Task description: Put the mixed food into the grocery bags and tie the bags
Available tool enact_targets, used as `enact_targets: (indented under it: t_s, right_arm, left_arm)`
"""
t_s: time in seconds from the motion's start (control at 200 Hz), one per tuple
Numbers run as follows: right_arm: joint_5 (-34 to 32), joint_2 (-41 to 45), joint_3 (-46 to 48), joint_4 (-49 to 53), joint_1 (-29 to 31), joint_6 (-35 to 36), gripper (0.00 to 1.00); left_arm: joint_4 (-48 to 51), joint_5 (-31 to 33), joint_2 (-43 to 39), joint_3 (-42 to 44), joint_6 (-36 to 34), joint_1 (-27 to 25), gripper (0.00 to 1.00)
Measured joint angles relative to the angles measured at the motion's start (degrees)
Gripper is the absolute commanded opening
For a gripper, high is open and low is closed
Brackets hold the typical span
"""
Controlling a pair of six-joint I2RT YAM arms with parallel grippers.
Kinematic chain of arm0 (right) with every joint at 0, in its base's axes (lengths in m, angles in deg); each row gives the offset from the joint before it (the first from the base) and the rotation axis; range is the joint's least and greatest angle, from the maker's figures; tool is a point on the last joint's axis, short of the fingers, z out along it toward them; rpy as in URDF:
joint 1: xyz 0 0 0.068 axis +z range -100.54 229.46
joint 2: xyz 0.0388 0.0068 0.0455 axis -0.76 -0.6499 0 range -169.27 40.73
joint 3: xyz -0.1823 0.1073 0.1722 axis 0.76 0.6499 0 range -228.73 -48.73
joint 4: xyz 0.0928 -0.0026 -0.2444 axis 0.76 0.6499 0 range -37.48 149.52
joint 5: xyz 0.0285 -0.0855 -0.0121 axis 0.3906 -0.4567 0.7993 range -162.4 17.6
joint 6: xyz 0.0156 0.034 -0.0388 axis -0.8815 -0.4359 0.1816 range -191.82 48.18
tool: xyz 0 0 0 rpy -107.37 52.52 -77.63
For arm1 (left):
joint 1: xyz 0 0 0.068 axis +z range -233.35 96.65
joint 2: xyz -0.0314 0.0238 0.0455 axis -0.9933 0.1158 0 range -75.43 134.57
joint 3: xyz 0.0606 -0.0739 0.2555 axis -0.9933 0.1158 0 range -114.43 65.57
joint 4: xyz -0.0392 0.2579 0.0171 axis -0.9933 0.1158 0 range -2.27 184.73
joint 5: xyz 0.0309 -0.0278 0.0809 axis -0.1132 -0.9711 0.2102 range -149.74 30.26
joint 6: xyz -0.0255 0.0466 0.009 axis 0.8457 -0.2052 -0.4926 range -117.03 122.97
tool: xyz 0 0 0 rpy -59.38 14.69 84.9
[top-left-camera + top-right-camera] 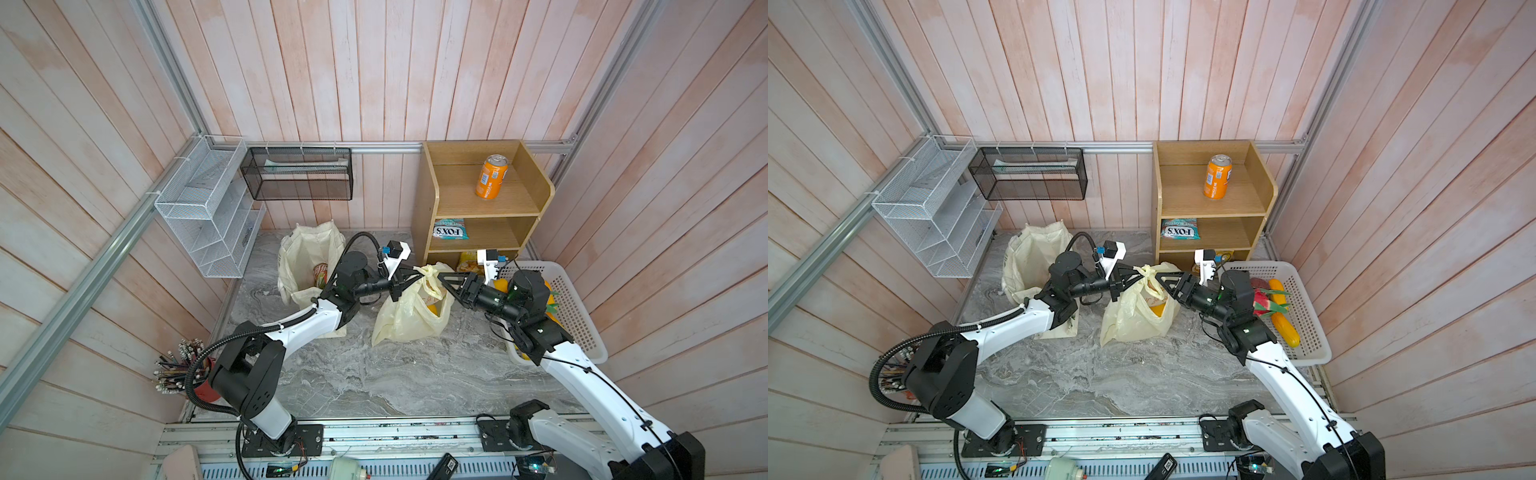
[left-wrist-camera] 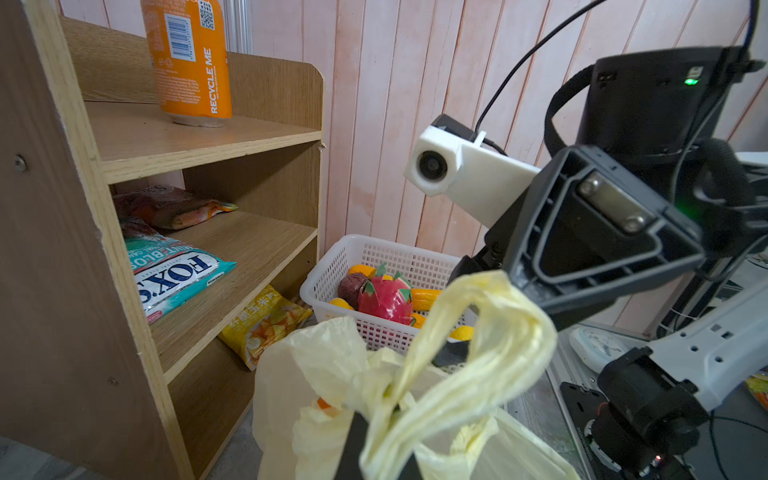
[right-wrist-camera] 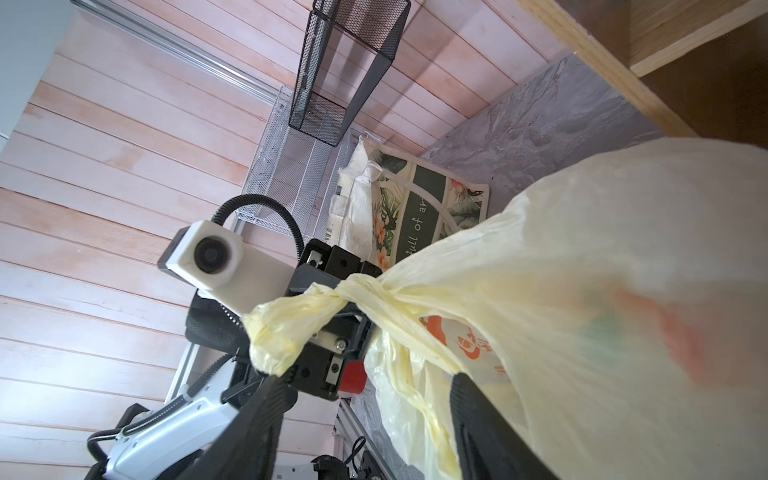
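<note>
mid-frame we saw the left gripper (image 1: 408,277) clamped, seemingly on the knotted handle of the plastic bag (image 1: 409,322), right gripper (image 1: 441,282) spread wide alongside

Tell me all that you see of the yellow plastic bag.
The plastic bag is thin, pale yellow, orange-printed, crumpled; a yellow fruit shows inside. It stands on the marble tabletop. Its handles are knotted on top; the shut left gripper pinches one end, the right gripper stands open beside the knot.

The knotted cream plastic bag (image 1: 403,320) stands near the open canvas tote (image 1: 299,253).
</note>
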Motion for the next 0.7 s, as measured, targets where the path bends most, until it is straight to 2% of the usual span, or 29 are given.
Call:
enact_targets:
  t_s: [0.315, 0.7]
  right_arm:
    - [0.5, 0.8, 3.5, -7.6, 0.4, -9.3, 0.68]
    - [0.6, -5.2, 4.3, -17.7, 1.5, -15.7, 0.68]
  left_arm:
    - [-0.3, 0.5, 0.0, 0.0, -1.7, 0.0, 0.00]
    - [-0.3, 0.0, 0.0, 0.0, -1.9, 0.0, 0.00]
